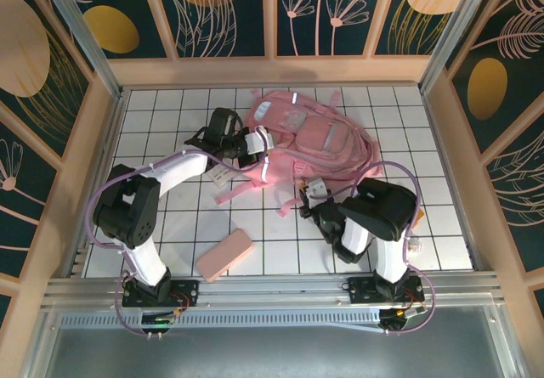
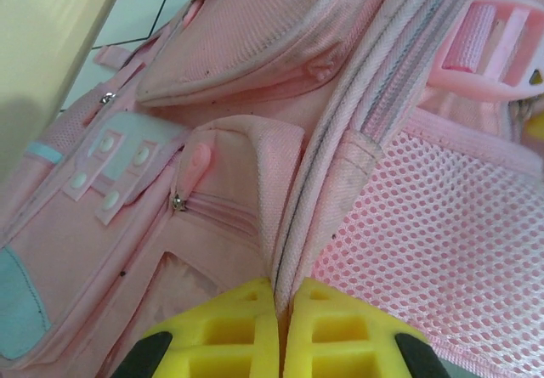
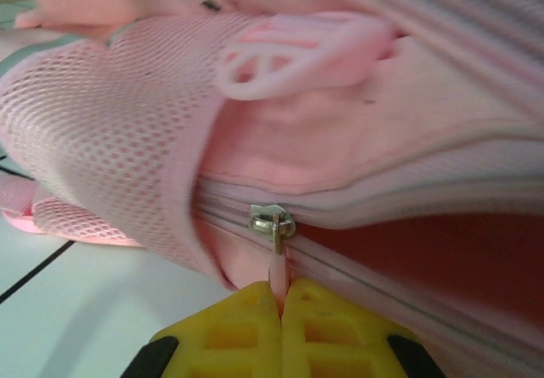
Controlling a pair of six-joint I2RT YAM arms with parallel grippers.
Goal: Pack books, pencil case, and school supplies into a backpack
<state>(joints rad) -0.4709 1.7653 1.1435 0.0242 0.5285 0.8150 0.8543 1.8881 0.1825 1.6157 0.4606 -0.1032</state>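
The backpack (image 1: 319,136) lies flat at the far middle of the white gridded counter (image 1: 170,115), its top close to the back rail (image 1: 272,70) and its straps (image 1: 238,193) trailing toward the near side. The left end effector (image 1: 257,143) sits at the backpack's left edge; in its wrist view its yellow pads are clenched (image 2: 282,344) on a piped seam of the backpack, with a mesh pocket (image 2: 425,251) to the right of the seam and a pink buckle (image 2: 489,47) beyond. A white patch (image 2: 110,170) with round studs sits on the front; nothing on it can be read. The right end effector (image 1: 308,198) is at the backpack's near edge, clenched (image 3: 280,335) on the thin pink zipper pull (image 3: 278,269) that hangs from the metal slider (image 3: 272,222); to the right of the slider the zipper stands parted. The pencil case (image 1: 225,255) lies alone and tilted on the near counter between the two arm bases, well apart from the backpack. Bare tiles lie open along the left rail (image 1: 89,174), at the far left corner and along the right side.
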